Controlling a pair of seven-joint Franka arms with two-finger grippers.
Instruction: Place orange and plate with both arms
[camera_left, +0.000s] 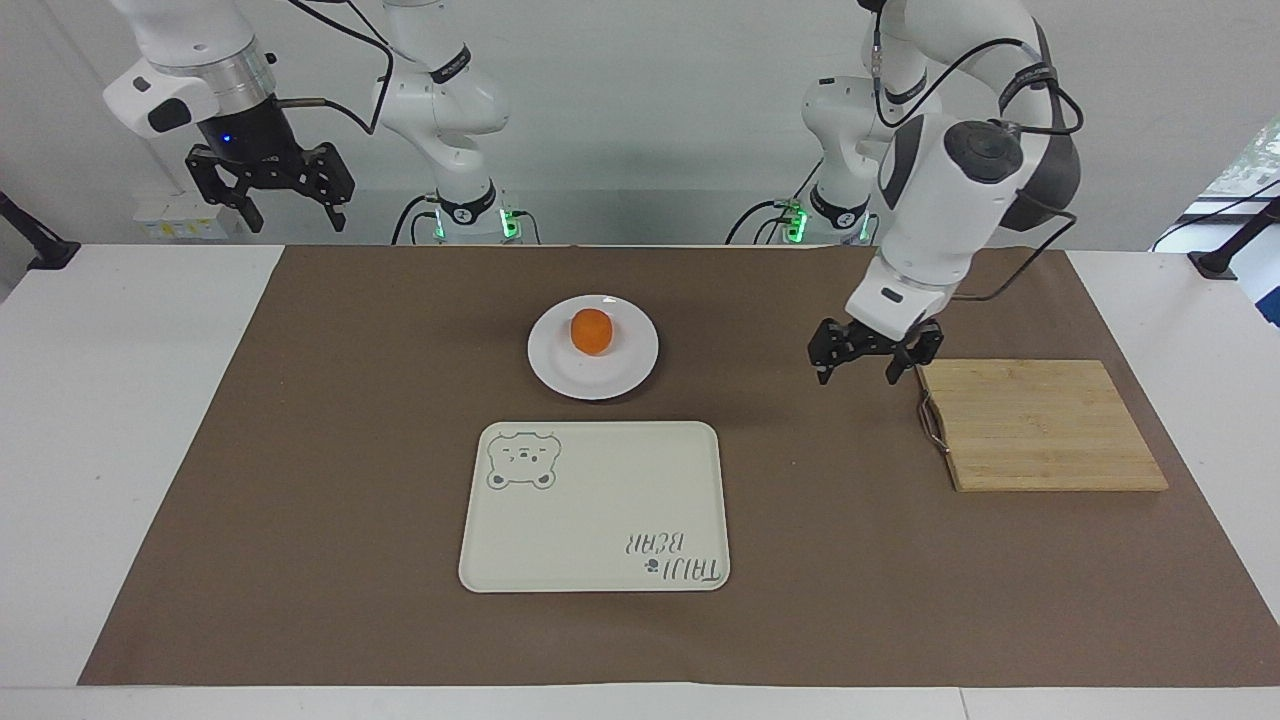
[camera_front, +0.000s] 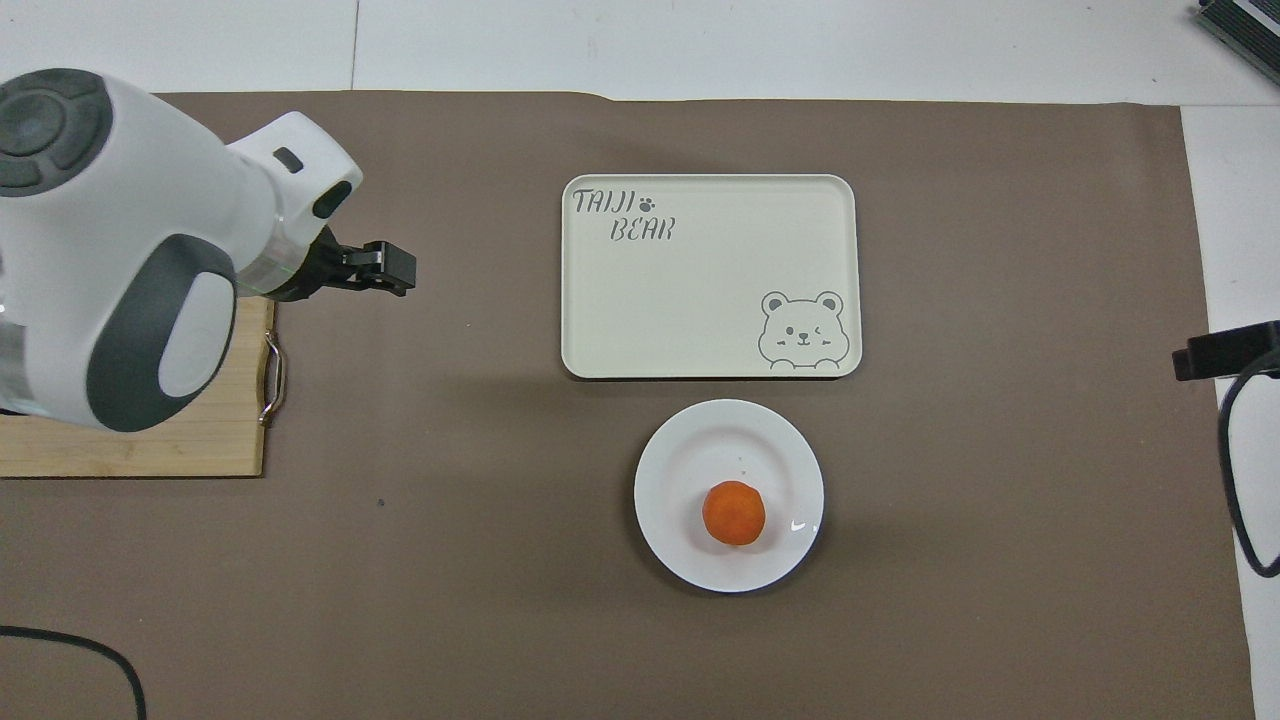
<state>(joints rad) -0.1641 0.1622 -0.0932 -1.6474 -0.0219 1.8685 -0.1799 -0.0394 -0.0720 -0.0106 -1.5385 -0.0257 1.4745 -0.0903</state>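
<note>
I see the orange (camera_left: 591, 331) sitting on the plate (camera_left: 560, 372) just above centre frame in the facing view, with the tray (camera_left: 594, 506) directly below it. My left gripper (camera_left: 866, 359) hangs empty with fingers spread over the mat at centre right, just beside the board (camera_left: 1040, 424). My right gripper (camera_left: 270, 192) waits raised at the upper left, fingers apart and empty.

I judge the plate stiff, glossy and breakable, with a thin low rim; I would pinch it at the rim toward the right arm's end and keep it level. The orange looks light and round, so it may roll if the plate tilts. Lifting slowly seems wise.
</note>
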